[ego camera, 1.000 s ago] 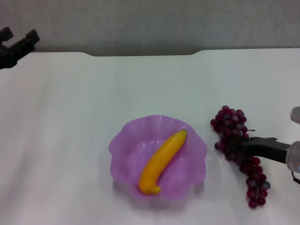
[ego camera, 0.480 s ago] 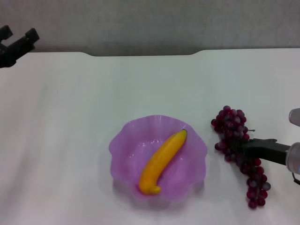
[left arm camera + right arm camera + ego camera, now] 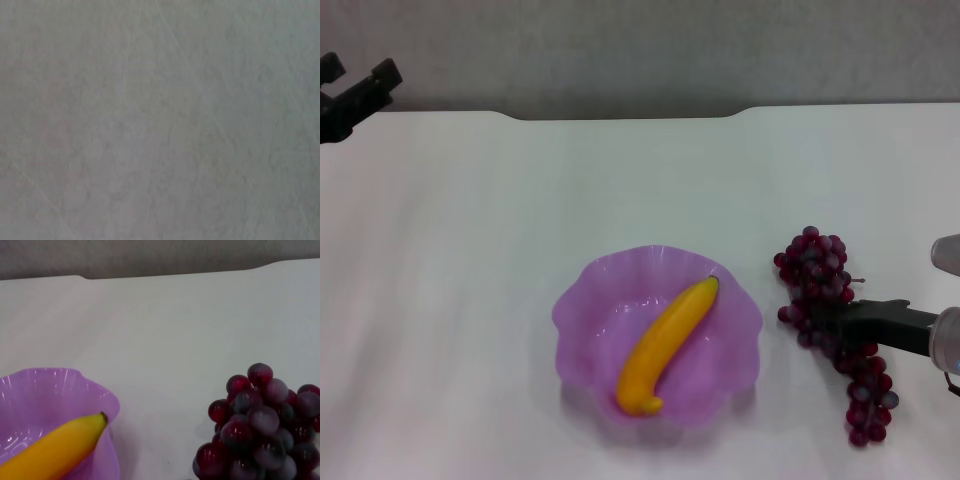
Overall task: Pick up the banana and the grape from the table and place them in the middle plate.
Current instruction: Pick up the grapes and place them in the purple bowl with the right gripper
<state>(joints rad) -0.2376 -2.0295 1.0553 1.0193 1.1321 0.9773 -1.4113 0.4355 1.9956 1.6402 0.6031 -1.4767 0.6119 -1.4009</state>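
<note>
Banana (image 3: pixel 667 345) sits in middle plate (image 3: pixel 582 300). Right pincer (image 3: pixel 823 318) at the grape (image 3: pixel 828 325) on worktop (image 3: pixel 520 200), grip state unclear. Next: lift grape, carry into plate. Left pincer (image 3: pixel 355 95) parked far-left, looks open.

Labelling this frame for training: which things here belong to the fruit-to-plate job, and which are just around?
Job:
banana, in the middle plate
grape, on the table
right gripper, at the grape

Around:
left gripper, parked far left
grey wall

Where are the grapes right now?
In the head view the grape bunch lies on the white table on the robot's right, just beside the middle plate that holds the banana, with the right gripper at its middle.
</note>
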